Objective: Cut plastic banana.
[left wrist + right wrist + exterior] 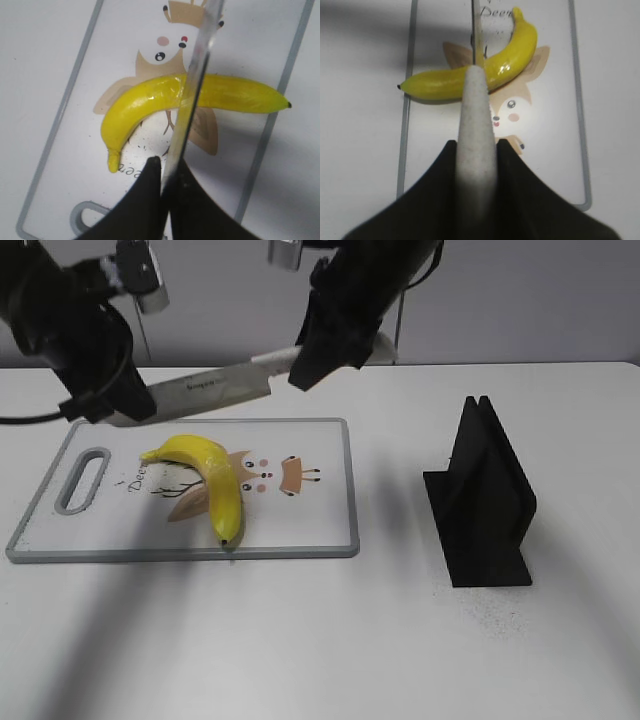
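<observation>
Here, the right gripper [476, 145] has its fingers [437, 170] pinched on the pale handle of the knife [215, 388], while the left gripper [165, 172] has its fingers [142, 187] closed on the blade's far end. The knife hangs tilted above the plastic banana [212, 478], which lies whole on the white cutting board [320, 530] over its deer print. Right of the board, well apart, stands a black knife stand [485, 500].

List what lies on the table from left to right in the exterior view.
White grey-rimmed cutting board's handle slot → glossy yellow plastic banana → printed cartoon deer on the board → black slotted knife stand.
</observation>
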